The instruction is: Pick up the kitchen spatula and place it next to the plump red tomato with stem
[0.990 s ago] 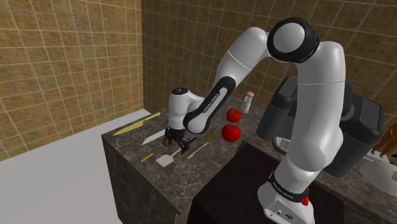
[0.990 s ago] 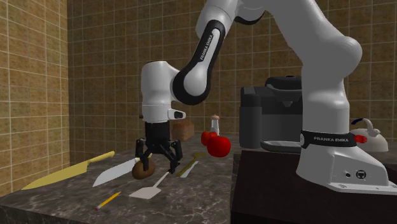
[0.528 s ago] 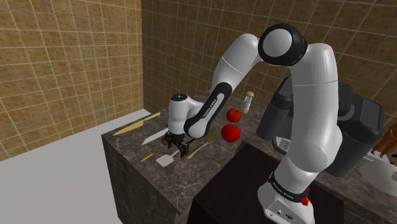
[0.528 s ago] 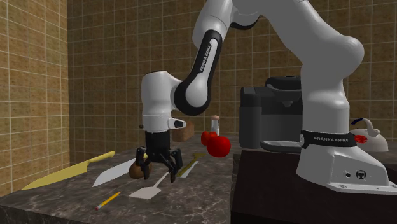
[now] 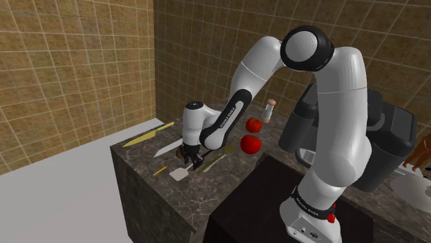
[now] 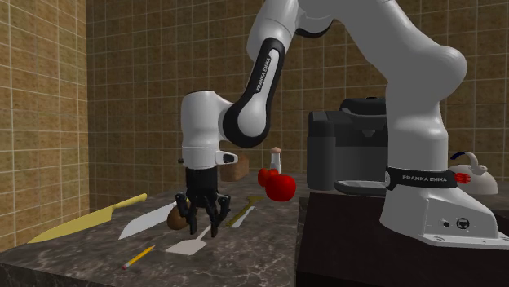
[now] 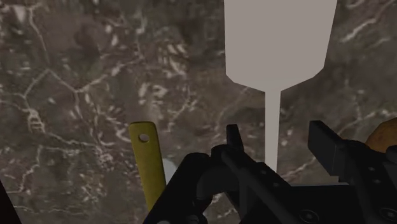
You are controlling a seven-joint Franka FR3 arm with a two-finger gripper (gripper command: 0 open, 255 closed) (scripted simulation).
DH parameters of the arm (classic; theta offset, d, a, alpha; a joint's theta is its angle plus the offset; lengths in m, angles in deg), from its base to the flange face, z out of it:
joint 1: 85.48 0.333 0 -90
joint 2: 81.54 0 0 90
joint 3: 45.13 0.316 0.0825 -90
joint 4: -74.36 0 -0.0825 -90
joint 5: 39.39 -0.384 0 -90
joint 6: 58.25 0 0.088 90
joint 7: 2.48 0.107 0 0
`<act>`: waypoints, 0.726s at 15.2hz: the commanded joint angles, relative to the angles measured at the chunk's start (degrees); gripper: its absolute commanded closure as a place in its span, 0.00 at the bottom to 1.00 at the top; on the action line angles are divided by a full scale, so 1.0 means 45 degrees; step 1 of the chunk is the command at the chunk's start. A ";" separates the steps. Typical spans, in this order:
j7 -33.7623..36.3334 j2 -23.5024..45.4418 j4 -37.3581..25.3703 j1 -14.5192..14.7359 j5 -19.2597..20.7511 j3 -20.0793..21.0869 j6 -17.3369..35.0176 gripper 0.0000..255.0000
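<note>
The spatula (image 5: 179, 175) (image 6: 188, 245) lies flat on the dark marble counter (image 5: 138, 169), pale grey, with a broad blade and a thin handle. My gripper (image 5: 190, 160) (image 6: 204, 228) points straight down over the handle, with its tips close to the counter. In the wrist view the thin handle of the spatula (image 7: 280, 38) runs between the two fingers of the gripper (image 7: 278, 143); they stand apart, with a gap on each side of it. Two red tomatoes (image 5: 250, 144) (image 5: 253, 125) (image 6: 280, 187) sit farther along the counter, toward the arm's stand.
A yellow knife (image 5: 147, 135) (image 6: 86, 220), a white knife (image 5: 168, 146) (image 6: 147, 222) and a pencil (image 5: 159, 170) (image 6: 139, 257) lie nearby. A brown lump (image 6: 174, 218) sits just beside the gripper. A yellow-handled tool (image 7: 147, 162) lies alongside. A shaker (image 5: 269, 110) and a dark machine (image 6: 347, 147) stand behind.
The gripper has come down from above the spatula's handle to the counter. Its fingers, spread wide before, have drawn in around the handle.
</note>
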 commanded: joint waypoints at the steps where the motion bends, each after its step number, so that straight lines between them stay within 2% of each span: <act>1: 0.0000 0.0054 0.0008 -0.0003 0.0000 -0.0016 0.0002 1.00; 8: 0.0006 0.0055 0.0014 -0.0002 0.0008 -0.0019 0.0009 1.00; 11: -0.0314 -0.0469 0.0189 -0.0292 -0.0395 0.0356 -0.0335 1.00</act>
